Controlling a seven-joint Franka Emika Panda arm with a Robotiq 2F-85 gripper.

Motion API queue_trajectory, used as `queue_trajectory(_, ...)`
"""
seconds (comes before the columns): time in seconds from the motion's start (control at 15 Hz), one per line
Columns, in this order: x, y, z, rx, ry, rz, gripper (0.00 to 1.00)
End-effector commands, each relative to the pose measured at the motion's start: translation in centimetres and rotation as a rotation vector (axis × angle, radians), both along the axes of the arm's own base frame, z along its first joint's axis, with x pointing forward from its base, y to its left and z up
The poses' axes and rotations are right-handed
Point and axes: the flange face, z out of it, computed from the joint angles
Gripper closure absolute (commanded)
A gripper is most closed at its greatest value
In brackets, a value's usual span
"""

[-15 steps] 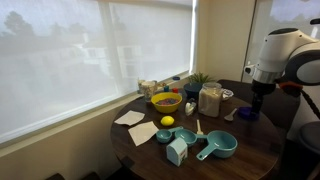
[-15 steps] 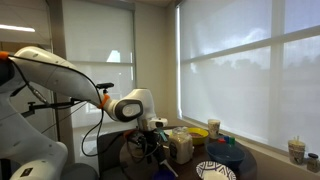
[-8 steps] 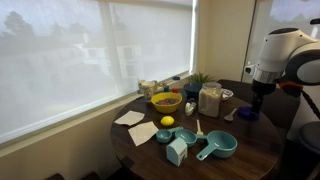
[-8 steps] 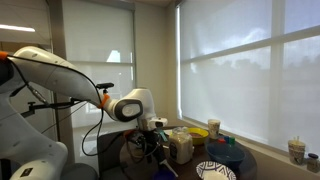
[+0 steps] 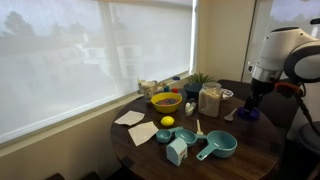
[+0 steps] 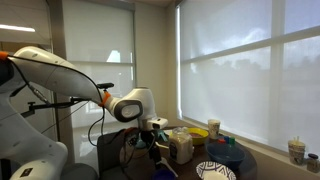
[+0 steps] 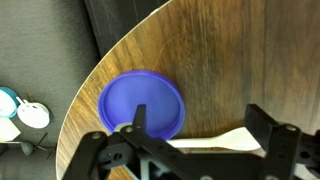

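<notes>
The gripper (image 7: pixel 197 116) hangs with its claw spread wide and empty just above a blue dish (image 7: pixel 141 102). One finger (image 7: pixel 136 120) is over the dish's near rim and the other is over bare wood to the right. The dish sits flat at the very edge of the round wooden table (image 7: pixel 230 60). In an exterior view the dish (image 5: pixel 247 114) lies at the far right of the tabletop, directly below the gripper (image 5: pixel 254 96). To its left stands a glass jar (image 5: pixel 210 100), and further left a yellow bowl (image 5: pixel 166 101) with a lemon (image 5: pixel 167 122) just in front of it. Teal measuring cups (image 5: pixel 218 146) lie nearer the camera, well apart from the dish.
</notes>
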Motion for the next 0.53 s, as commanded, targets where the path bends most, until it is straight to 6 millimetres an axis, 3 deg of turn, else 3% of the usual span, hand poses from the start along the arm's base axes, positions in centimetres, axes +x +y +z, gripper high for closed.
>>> queue_trajectory(0.0, 1.3, 0.3, 0.4, 0.038, -0.051, -0.185, 0.00)
queue_trajectory(0.47, 3.3, 0.5, -0.2, 0.061, -0.072, -0.543, 0.00)
